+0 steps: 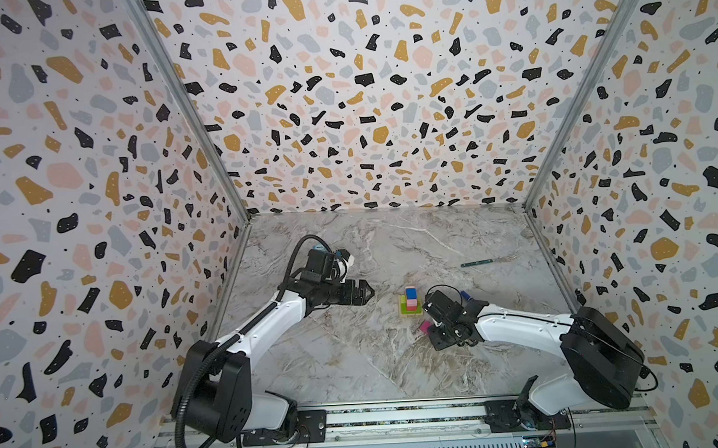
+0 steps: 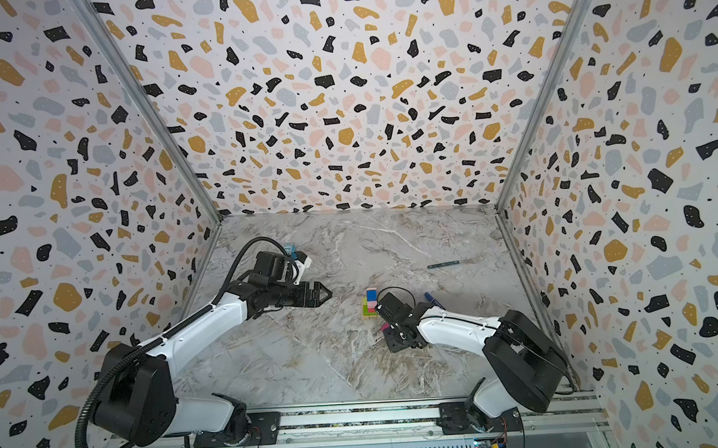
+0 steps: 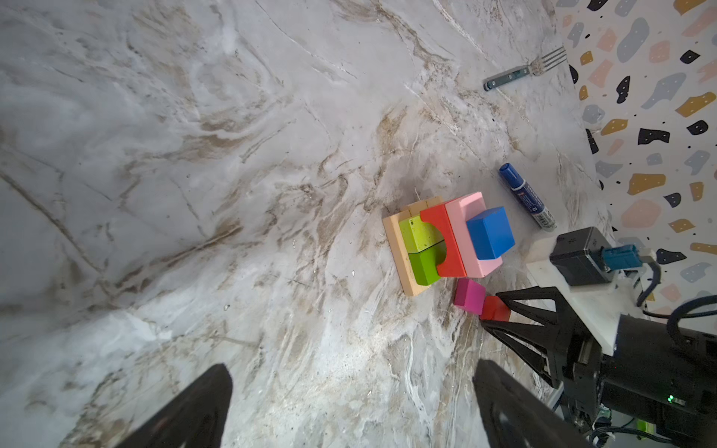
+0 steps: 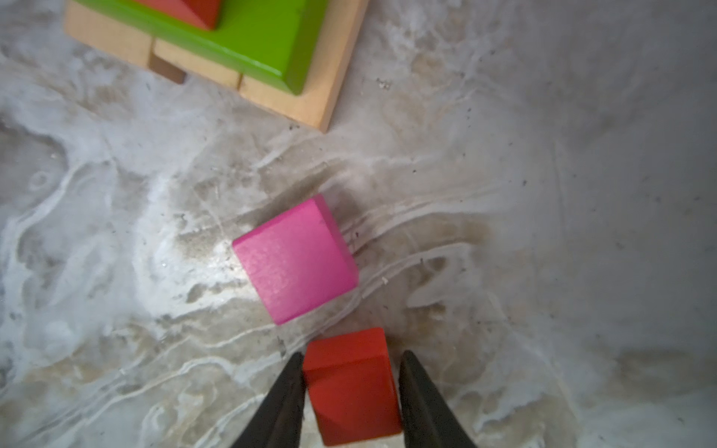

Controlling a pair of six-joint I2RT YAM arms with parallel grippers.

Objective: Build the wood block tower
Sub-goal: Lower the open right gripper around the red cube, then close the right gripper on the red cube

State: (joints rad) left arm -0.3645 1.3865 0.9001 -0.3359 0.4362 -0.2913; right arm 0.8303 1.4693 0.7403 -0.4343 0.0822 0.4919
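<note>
The red cube (image 4: 351, 384) sits on the worktop (image 4: 543, 194) between the right jaws, close on both sides; whether they clamp it I cannot tell. The magenta cube (image 4: 297, 260) lies just past their tips, the tower (image 3: 446, 240) beyond it. The left jaws stand wide apart, well short of the tower.

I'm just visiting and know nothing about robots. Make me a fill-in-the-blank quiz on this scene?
1. On the tower, the top block is ___.
2. The right gripper straddles the ___ cube.
3. The left gripper stands wide ___.
4. Beyond the marker lies a metal ___.
Missing words: blue; red; open; fork.
</note>
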